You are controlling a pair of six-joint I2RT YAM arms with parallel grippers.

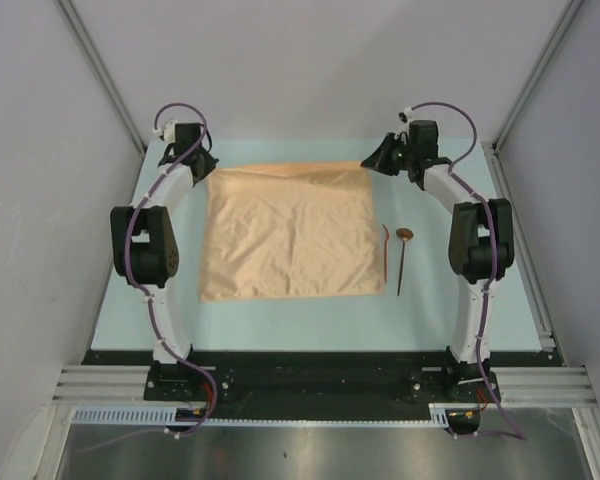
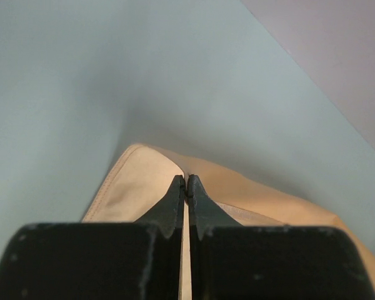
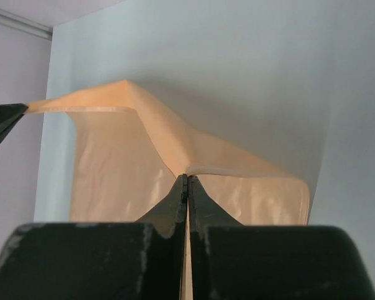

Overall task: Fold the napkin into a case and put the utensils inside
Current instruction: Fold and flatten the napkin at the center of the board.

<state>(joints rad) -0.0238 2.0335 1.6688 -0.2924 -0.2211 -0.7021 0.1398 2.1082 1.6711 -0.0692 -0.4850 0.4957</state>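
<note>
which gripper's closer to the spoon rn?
Right. The right gripper pinches the far right corner of the napkin, just beyond the spoon; the left gripper pinches the far left corner, across the napkin.

In the top view, the fingertips of the left gripper (image 1: 208, 168) and the right gripper (image 1: 372, 163) can be seen at the napkin's far corners. The spoon (image 1: 404, 252) and the thin stick (image 1: 386, 255) are small, but their tips can be made out. In the left wrist view, most of the napkin (image 2: 137, 175) is covered by the black fingers (image 2: 169, 209) or cut off at the bottom edge. In the right wrist view, the left gripper is cut off by the left edge.
</note>
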